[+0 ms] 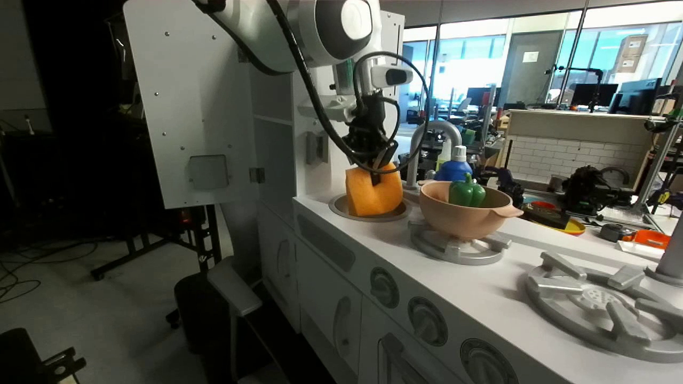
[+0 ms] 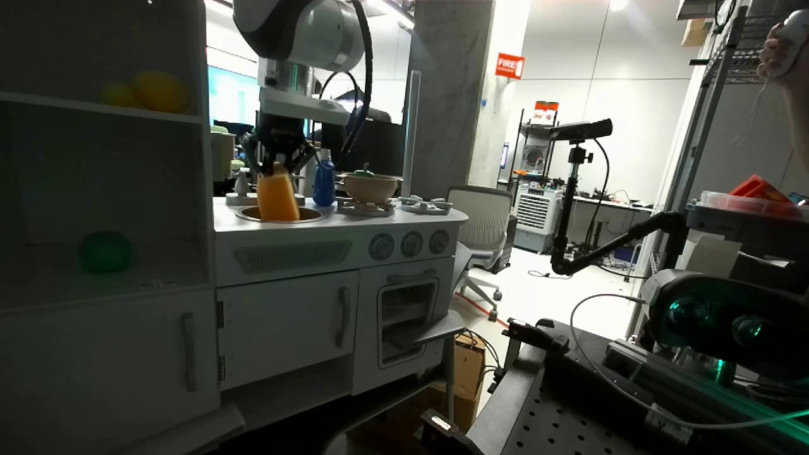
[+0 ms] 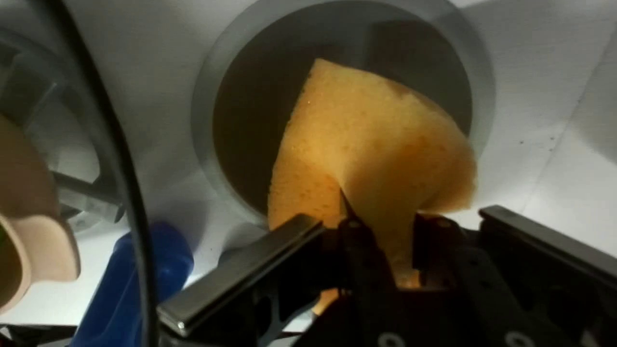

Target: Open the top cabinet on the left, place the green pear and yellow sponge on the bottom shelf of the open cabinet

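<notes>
Glass panels [image 1: 459,58] back the room behind a white toy-kitchen counter [image 1: 384,237]. In an exterior view, the yellow-orange foam sponge [image 2: 277,199] has its long axis near upright, slightly tilted, lower end pointing down over the round grey sink [image 3: 202,111]. The black two-fingered gripper [image 3: 385,226] is clenched on it. Nearby stand a blue bottle [image 2: 324,184] and a peach bowl [image 1: 448,218] holding a green pepper [image 1: 467,193]. A rounded green object [image 2: 105,253] sits on the bottom shelf [image 2: 50,284] of the open white cabinet [image 2: 207,189].

Looks like matt, finely pitted foam on sponge [image 3: 361,125]. Smooth, glossy, plastic-looking on pepper [image 1: 467,193] and bottle [image 3: 171,255]; smooth with low sheen on bowl [image 1: 459,217]. Matt, even on sink rim [image 3: 202,120] and near right burner [image 1: 595,296]. Smooth, painted-looking on left door [image 1: 187,106], metallic on hinge [image 1: 257,175].
</notes>
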Robot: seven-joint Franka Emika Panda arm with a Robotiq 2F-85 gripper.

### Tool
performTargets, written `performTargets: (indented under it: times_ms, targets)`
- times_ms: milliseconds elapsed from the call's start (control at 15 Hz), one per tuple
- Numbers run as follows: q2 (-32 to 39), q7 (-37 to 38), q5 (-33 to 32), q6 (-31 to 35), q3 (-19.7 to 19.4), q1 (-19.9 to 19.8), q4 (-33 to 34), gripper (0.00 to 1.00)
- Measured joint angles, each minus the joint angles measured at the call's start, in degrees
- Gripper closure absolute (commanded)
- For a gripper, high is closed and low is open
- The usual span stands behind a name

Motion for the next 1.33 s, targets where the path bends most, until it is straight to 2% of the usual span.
performTargets:
  times_ms: [333,800,1067,1333]
  targets:
    - [-9.2,-11.3,0.0,-2.0,2.1,0.0,-7.0,0.97]
    - [-23.8,-24.9,0.0,-2.7,5.8,-0.2,-25.2,0.97]
    - [-30.4,-27.3,-1.4,-1.3,7.8,0.4,-36.3,0.97]
    - [-34.5,-24.6,-5.4,8.6,10.2,3.4,-46.6,0.97]
